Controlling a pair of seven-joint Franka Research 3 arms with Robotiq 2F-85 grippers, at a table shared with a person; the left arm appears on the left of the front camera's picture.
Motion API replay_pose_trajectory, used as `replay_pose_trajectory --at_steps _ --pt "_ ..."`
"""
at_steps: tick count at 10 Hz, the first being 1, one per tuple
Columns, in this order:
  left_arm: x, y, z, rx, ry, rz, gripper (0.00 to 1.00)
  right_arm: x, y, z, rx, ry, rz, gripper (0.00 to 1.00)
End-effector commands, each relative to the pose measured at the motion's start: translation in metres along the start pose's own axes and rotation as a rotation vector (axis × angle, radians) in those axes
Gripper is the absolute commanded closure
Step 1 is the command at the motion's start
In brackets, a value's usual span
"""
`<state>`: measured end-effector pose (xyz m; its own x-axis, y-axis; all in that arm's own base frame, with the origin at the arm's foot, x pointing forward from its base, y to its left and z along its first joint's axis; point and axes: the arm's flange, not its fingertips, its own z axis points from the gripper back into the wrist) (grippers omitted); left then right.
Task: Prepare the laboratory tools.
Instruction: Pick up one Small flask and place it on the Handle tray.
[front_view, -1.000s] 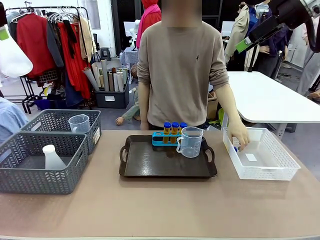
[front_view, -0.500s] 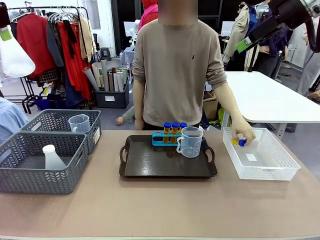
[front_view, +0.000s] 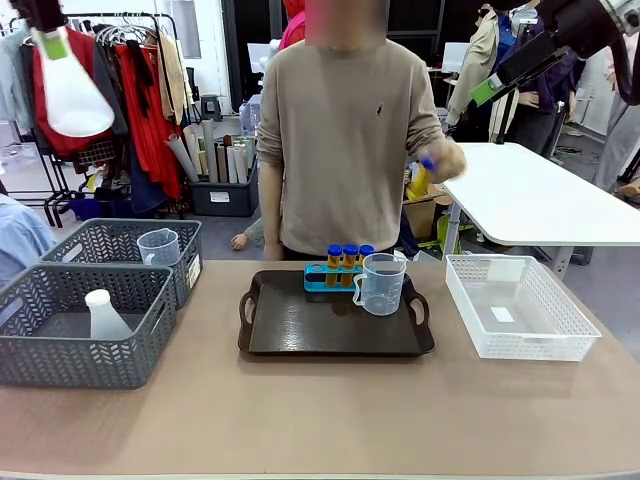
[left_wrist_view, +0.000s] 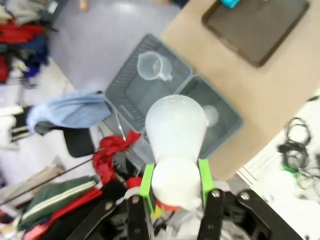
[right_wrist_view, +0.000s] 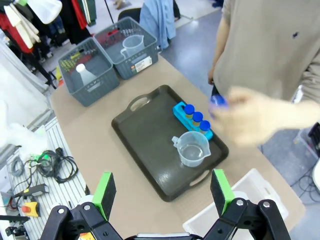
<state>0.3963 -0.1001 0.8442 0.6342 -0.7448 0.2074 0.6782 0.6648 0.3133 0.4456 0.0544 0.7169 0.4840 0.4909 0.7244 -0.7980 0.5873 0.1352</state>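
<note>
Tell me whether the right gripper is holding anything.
No: the right gripper stands wide open with nothing between its green pads, high on the white basket's side of the dark tray.

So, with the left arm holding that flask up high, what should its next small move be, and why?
Probably carry it down toward the tray in the middle of the table. The left gripper is shut on the flask high above the grey baskets, and the tray has bare room in front of the beaker and the tube rack.
</note>
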Motion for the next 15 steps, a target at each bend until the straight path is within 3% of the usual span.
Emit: replay_pose_trajectory --at_steps 1,3,5,6,9,12,15 --pt "0.026 0.010 0.023 -0.036 0.031 -0.073 1.00 0.001 0.001 0.000 0.007 -0.011 0.004 0.00" --pt "0.065 0.007 0.018 -0.137 0.030 -0.151 1.00 0.001 0.001 0.000 0.007 -0.011 0.004 0.00" --pt "0.072 0.017 0.011 -0.263 -0.023 -0.244 1.00 0.001 0.001 0.000 0.007 -0.011 0.004 0.00" --pt "0.059 -0.010 -0.005 -0.130 0.008 -0.146 1.00 0.001 0.001 0.000 0.007 -0.011 0.004 0.00" --pt "0.068 -0.005 -0.011 -0.179 -0.007 -0.183 1.00 0.001 0.001 0.000 0.007 -0.011 0.004 0.00" --pt "0.127 0.004 -0.081 -0.272 0.061 -0.322 1.00 0.001 0.001 0.000 0.007 -0.011 0.004 0.00" --pt "0.172 -0.009 -0.135 -0.310 0.042 -0.401 1.00 0.001 0.001 0.000 0.007 -0.011 0.004 0.00"
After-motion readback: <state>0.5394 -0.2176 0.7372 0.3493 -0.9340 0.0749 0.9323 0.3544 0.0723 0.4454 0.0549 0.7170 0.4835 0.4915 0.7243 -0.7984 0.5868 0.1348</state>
